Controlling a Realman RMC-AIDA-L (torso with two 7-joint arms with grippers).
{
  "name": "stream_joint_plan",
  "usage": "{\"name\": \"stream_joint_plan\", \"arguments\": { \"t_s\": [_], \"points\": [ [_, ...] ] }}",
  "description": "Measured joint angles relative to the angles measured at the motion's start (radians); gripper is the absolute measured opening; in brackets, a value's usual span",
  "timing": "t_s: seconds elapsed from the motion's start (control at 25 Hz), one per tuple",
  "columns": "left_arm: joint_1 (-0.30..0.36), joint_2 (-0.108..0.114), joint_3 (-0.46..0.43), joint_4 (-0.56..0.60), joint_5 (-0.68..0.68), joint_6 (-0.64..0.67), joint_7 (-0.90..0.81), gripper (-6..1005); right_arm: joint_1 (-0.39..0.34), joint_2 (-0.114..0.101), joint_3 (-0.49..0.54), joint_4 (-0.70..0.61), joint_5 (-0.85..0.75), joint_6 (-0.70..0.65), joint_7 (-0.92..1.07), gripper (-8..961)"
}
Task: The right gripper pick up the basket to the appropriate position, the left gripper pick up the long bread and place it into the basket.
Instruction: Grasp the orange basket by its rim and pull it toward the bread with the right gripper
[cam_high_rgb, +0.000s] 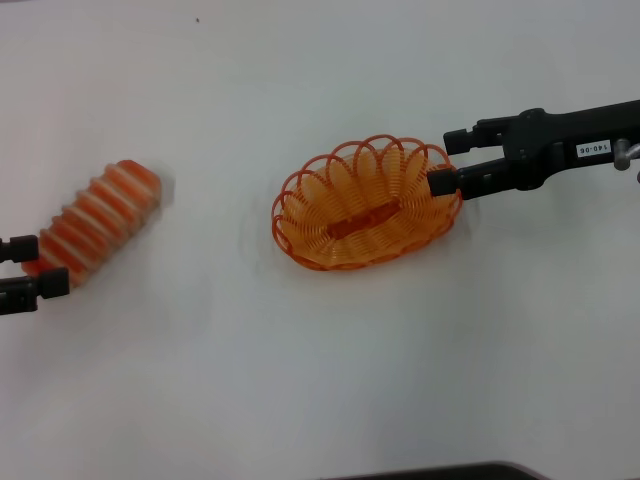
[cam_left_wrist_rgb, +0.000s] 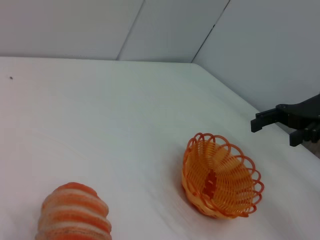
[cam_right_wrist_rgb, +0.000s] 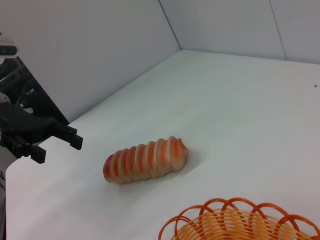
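The orange basket (cam_high_rgb: 368, 205) stands on the white table near the middle; it also shows in the left wrist view (cam_left_wrist_rgb: 220, 181) and the right wrist view (cam_right_wrist_rgb: 235, 222). My right gripper (cam_high_rgb: 448, 160) is open at the basket's right end, with one finger by the rim; I cannot tell if it touches. It also shows in the left wrist view (cam_left_wrist_rgb: 276, 131). The long bread (cam_high_rgb: 95, 215) lies at the far left, also seen in the wrist views (cam_left_wrist_rgb: 75, 215) (cam_right_wrist_rgb: 145, 159). My left gripper (cam_high_rgb: 30, 266) is open at the bread's near end, a short gap away in the right wrist view (cam_right_wrist_rgb: 57, 145).
The white table (cam_high_rgb: 320, 380) meets pale walls at the back (cam_left_wrist_rgb: 165, 30). A dark edge (cam_high_rgb: 440, 472) shows at the front of the head view.
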Motion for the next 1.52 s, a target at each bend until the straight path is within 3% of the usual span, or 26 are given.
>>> {"name": "stream_joint_plan", "arguments": {
  "t_s": [0.64,0.8,0.96,1.24,1.52],
  "points": [
    [0.005,-0.001,0.0,0.025,0.0,0.0,-0.013,853,0.0,-0.001,-0.005,0.0,0.0,-0.014,0.007,914],
    [0.005,-0.002,0.0,0.026,0.0,0.001,-0.013,853,0.017,-0.014,0.002,-0.011,0.0,-0.047,0.047,912],
    [0.005,-0.002,0.0,0.026,0.0,0.006,-0.014,852,0.036,-0.026,0.0,-0.109,0.0,-0.088,0.148,913],
    [0.0,0.002,0.0,0.03,0.0,0.009,-0.014,851,0.142,-0.029,0.008,-0.314,-0.107,-0.149,0.452,913],
    [0.0,-0.004,0.0,0.04,0.0,0.0,-0.007,850,0.267,0.01,-0.011,-0.378,-0.431,-0.115,0.683,914]
  ]
}}
